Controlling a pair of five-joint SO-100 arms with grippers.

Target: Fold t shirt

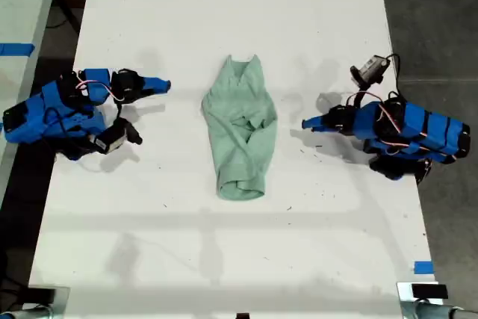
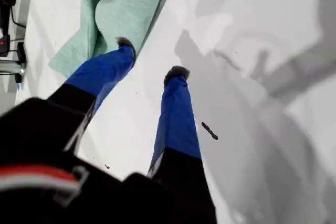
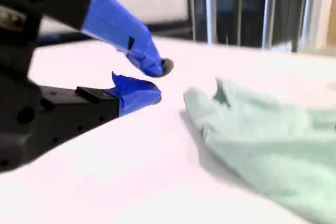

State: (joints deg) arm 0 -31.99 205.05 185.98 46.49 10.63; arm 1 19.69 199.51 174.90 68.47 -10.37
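Our two arms (image 1: 60,113) (image 1: 407,128) are built of bright blue printed segments joined by black servo blocks, with red-and-white cables (image 1: 388,119) looping over their upper sides. Each carries a small black wrist camera (image 1: 112,137). Our first gripper (image 2: 152,61) has tapered blue fingers (image 2: 176,116) with dark grey tips; our second gripper (image 3: 152,80) shows blue fingers on a black body.

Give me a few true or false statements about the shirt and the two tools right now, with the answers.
1. The pale mint-green cloth t shirt lies bunched on the white table between the two blue arms. True.
2. My first tool grips the shirt. False: it is open and holds nothing, with the shirt just beyond its tips.
3. My second tool is open and empty. True.
4. The shirt is spread flat with both sleeves out. False: it is gathered into a narrow, wrinkled bundle.
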